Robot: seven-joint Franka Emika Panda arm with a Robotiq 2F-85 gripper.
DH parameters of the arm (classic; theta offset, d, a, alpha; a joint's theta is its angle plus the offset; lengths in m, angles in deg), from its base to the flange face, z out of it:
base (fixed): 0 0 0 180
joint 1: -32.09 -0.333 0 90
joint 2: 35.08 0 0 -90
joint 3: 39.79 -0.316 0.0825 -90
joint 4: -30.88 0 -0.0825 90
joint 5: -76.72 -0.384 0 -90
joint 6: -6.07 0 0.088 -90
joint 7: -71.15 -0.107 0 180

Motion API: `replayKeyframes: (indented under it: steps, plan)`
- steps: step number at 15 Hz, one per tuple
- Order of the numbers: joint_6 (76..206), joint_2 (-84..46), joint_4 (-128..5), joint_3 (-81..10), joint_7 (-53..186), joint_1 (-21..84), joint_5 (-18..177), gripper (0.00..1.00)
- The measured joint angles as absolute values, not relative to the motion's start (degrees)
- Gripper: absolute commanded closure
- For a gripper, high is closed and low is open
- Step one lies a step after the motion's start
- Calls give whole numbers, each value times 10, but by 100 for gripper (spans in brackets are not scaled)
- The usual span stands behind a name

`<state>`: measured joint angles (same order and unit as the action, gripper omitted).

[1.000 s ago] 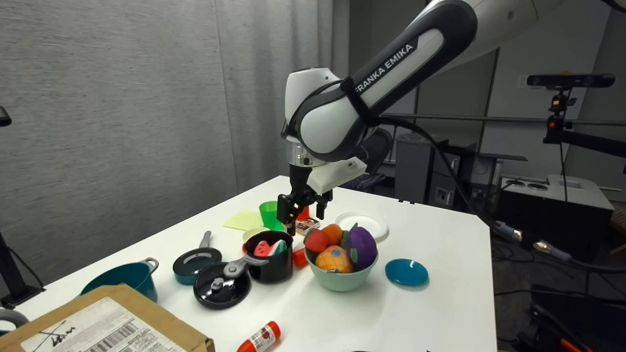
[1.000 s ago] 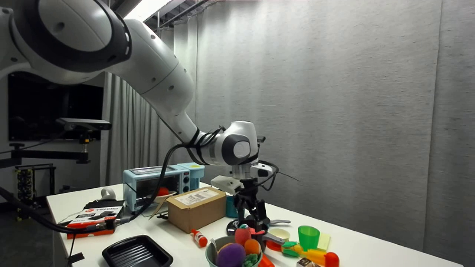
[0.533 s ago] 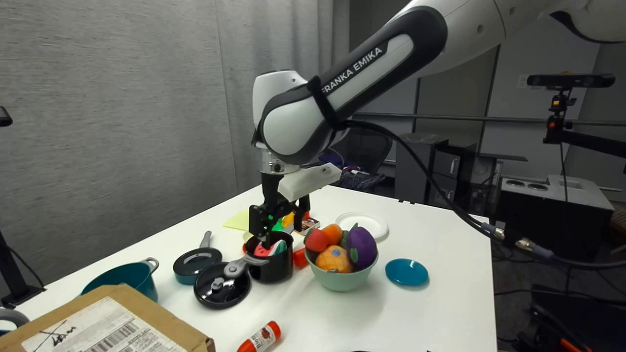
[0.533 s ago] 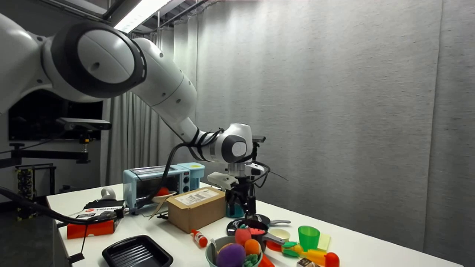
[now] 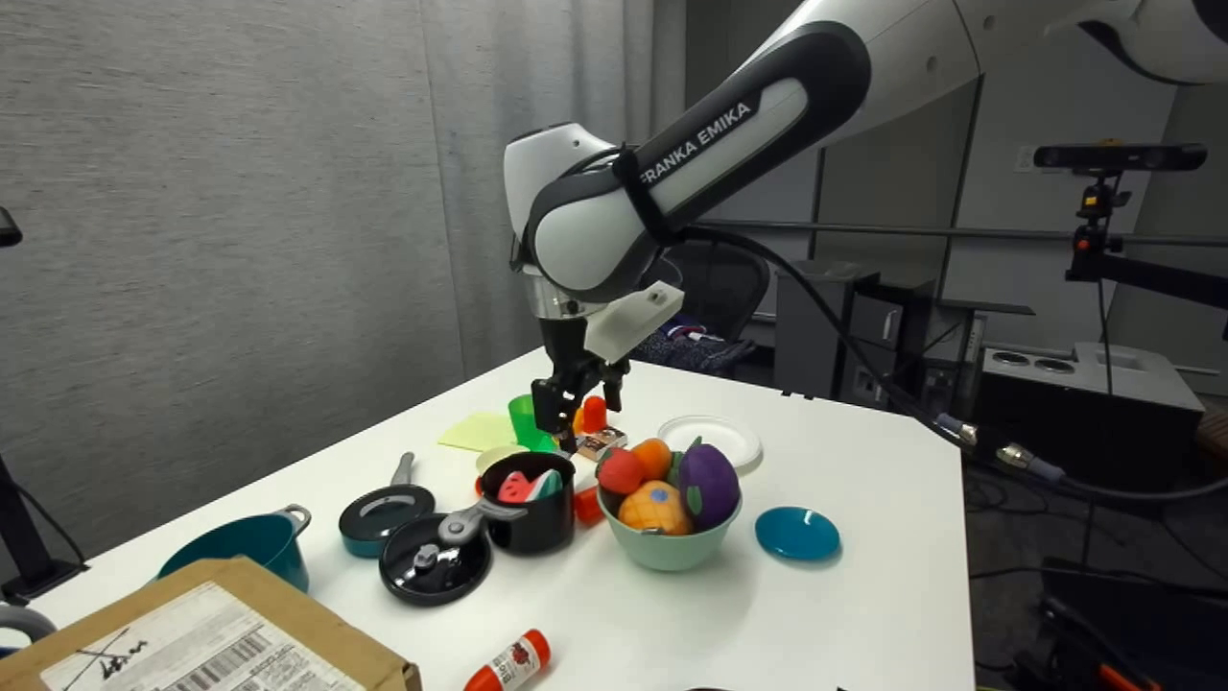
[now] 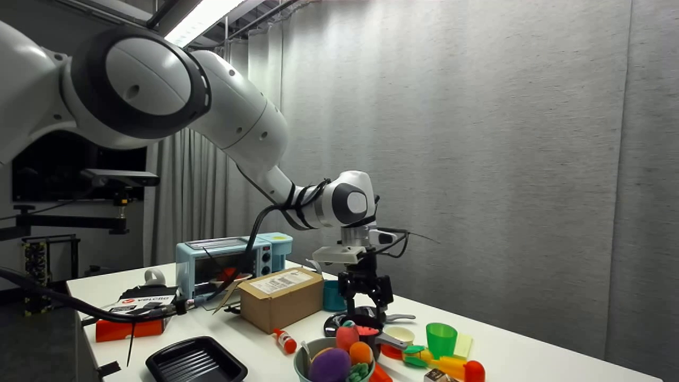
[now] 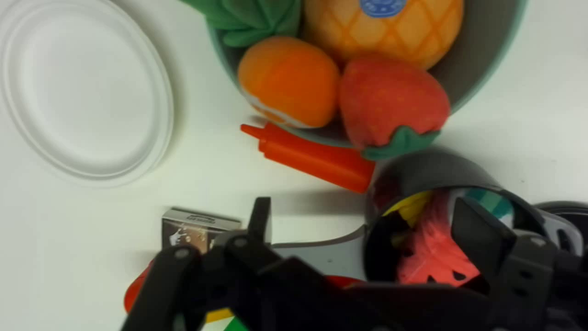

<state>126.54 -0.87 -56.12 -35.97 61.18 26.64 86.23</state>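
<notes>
One gripper (image 7: 365,220), jaws spread wide, close by a black pot (image 5: 537,528)

Fingers (image 7: 262,214) point downward, well apart. In the wrist view one finger overlaps the pot's mouth; the other shows near a small box (image 7: 186,233). Cannot tell whether the rim is touched.

Pot stands upright on the white table (image 5: 767,624). Inside lies a pinkish-red watermelon slice (image 7: 436,257) with dark seeds, a yellow piece (image 7: 413,207) beside it.

A red squeeze bottle (image 7: 317,156) lies on its side just beside the pot, between it and a pale green bowl (image 5: 669,554). Bowl is heaped: strawberry (image 7: 390,101) and orange (image 7: 289,82) toward the pot, pineapple (image 7: 386,34) next to them, purple eggplant (image 5: 712,480) at the far side.

Farther out, in an exterior view: black lid (image 5: 436,587) near the pot, shallow pan (image 5: 384,513) beyond it, teal pot (image 5: 249,547) well apart. The blue plate (image 5: 798,534) and white plate (image 7: 87,92) both sit near the bowl, on different sides.

In both exterior views the green cup (image 6: 441,340) stands upright by yellow-green paper (image 6: 463,346). Outermost: brown carton (image 6: 281,307), light blue toaster oven (image 6: 204,276), black ridged tray (image 6: 196,361).
</notes>
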Motion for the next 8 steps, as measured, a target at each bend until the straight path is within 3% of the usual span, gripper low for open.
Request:
replayKeyframes:
  steps: [8]
  plan:
    - [1280, -46, -603, -352, 646, 275, 883, 0]
